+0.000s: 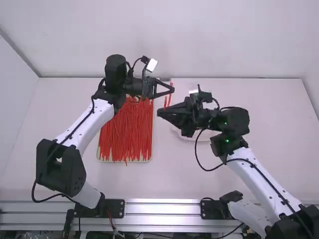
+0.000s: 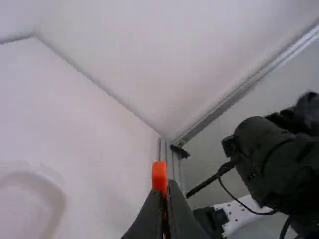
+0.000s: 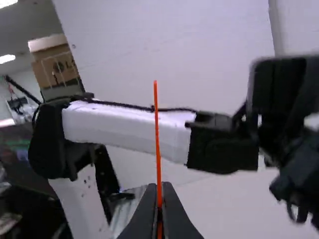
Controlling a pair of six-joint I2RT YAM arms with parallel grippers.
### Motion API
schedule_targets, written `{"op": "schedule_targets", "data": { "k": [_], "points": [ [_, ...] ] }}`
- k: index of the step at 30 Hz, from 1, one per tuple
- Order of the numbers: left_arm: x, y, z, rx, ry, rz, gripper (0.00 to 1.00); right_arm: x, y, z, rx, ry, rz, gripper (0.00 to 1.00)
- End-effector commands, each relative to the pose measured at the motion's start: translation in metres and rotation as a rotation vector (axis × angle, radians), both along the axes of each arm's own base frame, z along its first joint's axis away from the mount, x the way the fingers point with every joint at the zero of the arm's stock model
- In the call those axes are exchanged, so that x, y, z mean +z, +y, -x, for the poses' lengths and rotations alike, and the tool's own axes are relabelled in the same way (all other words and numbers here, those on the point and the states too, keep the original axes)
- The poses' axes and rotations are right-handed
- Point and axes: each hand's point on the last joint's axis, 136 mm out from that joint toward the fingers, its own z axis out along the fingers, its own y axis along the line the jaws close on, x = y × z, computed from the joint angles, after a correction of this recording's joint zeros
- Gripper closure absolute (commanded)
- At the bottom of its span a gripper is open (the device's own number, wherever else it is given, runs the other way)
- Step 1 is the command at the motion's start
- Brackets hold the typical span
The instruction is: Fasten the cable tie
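A red cable tie [image 1: 168, 101] hangs in the air between my two grippers, above the table's middle. My left gripper [image 1: 171, 90] is shut on one end of the tie; in the left wrist view its orange-red head [image 2: 159, 176] sticks out just past the closed left gripper [image 2: 164, 193]. My right gripper [image 1: 161, 112] sits a little higher and is shut on the other end. In the right wrist view the thin red strap [image 3: 156, 144] rises straight up out of the closed right gripper [image 3: 158, 191].
A wooden tray [image 1: 148, 160] heaped with several loose red cable ties [image 1: 127, 132] lies left of centre under the left arm. A white dish [image 1: 185, 137] sits below the right gripper. The left arm's white link [image 3: 124, 130] crosses close in front of the right wrist.
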Motion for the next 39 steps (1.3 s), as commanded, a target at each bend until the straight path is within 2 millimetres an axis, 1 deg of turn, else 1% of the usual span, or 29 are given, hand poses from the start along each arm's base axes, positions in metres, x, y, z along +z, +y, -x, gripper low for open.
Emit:
{"op": "schedule_targets", "data": {
  "k": [1,3,6,7,11,12,17,21,24,26,29,32,34,36,38,39],
  "points": [
    [0.001,0.003,0.005,-0.035,-0.198,0.013,0.99,-0.002,0.003,-0.001,0.006,0.140,0.007,1.00],
    [0.001,0.006,0.003,-0.030,-0.255,0.014,0.98,-0.007,0.004,-0.005,-0.004,0.209,0.013,1.00],
    [0.001,0.011,0.000,-0.015,-0.301,0.012,0.98,-0.009,0.005,-0.005,0.003,0.237,0.020,1.00],
    [0.000,0.015,-0.003,-0.006,-0.342,0.009,0.98,-0.010,0.005,-0.005,0.007,0.272,0.022,1.00],
    [0.001,0.025,0.004,-0.059,-0.480,0.034,0.99,-0.010,0.004,-0.005,0.020,0.332,0.021,1.00],
    [0.002,0.028,0.006,-0.072,-0.518,0.042,0.98,-0.010,0.004,-0.005,0.020,0.336,0.021,1.00],
    [0.001,0.038,0.000,-0.049,-0.619,0.038,0.99,-0.012,0.009,-0.003,0.023,0.352,0.023,1.00],
    [0.001,0.036,0.002,-0.056,-0.693,0.042,0.99,-0.015,0.015,-0.001,0.028,0.381,0.030,1.00],
    [-0.001,0.035,0.002,-0.060,-0.764,0.044,0.99,-0.027,0.021,-0.004,0.002,0.454,0.054,1.00],
    [-0.001,0.037,0.001,-0.057,-0.788,0.043,0.99,-0.029,0.021,-0.005,0.001,0.466,0.060,1.00],
    [0.001,0.035,0.002,-0.061,-0.842,0.048,0.99,-0.033,0.016,-0.008,0.001,0.485,0.073,1.00],
    [0.003,0.037,0.001,-0.056,-0.894,0.050,0.98,-0.041,0.009,-0.017,-0.031,0.546,0.084,1.00],
    [0.003,0.036,0.001,-0.059,-0.914,0.052,0.99,-0.045,0.007,-0.020,-0.040,0.565,0.087,1.00],
    [0.004,0.034,0.006,-0.081,-0.945,0.068,0.99,-0.047,0.005,-0.023,-0.047,0.592,0.085,1.00],
    [0.004,0.034,0.012,-0.109,-1.000,0.090,0.99,-0.053,0.000,-0.031,-0.083,0.637,0.073,1.00],
    [0.004,0.034,0.012,-0.111,-1.007,0.091,0.99,-0.054,-0.001,-0.032,-0.088,0.647,0.071,1.00]
  ]
}}
